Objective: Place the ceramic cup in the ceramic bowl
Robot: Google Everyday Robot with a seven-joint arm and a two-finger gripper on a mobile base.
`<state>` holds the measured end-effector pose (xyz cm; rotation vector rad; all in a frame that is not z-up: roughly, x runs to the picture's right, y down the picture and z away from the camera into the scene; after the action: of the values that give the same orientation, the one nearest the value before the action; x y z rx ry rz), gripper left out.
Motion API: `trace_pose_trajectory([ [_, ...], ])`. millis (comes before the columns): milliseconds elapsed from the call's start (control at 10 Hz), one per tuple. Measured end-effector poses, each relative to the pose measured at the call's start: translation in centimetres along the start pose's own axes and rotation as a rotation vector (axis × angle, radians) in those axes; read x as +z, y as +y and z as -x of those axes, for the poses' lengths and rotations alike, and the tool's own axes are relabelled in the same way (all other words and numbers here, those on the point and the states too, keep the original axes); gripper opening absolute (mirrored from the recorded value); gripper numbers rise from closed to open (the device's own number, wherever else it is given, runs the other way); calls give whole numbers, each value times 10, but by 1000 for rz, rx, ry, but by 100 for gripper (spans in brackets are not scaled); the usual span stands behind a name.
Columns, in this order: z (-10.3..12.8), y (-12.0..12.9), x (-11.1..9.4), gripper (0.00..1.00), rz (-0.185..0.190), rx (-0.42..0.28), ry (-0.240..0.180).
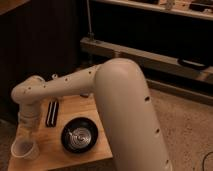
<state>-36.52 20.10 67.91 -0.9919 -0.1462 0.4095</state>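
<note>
Directly beneath the gripper (26, 134), camera view, the ceramic cup (24, 149) stands upright at the near picture-left corner of the wooden table (52, 157). Whether the gripper is open around it or clamped on it, I cannot tell. Off to the gripper's picture-right, near the cup but not touching it, sits the ceramic bowl (80, 138). Judgement: make sure of a firm hold on the cup wall, lift straight up clear of the tabletop, carry across until centred over the bowl, then lower gently, since glazed ware slips and chips.
</note>
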Motion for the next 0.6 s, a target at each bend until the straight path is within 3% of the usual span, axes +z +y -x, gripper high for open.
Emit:
trace_pose_trajectory([
  [400,-2,-1,15,45,39,-6,22],
  [600,-7,-2,22,34,54,-4,29],
])
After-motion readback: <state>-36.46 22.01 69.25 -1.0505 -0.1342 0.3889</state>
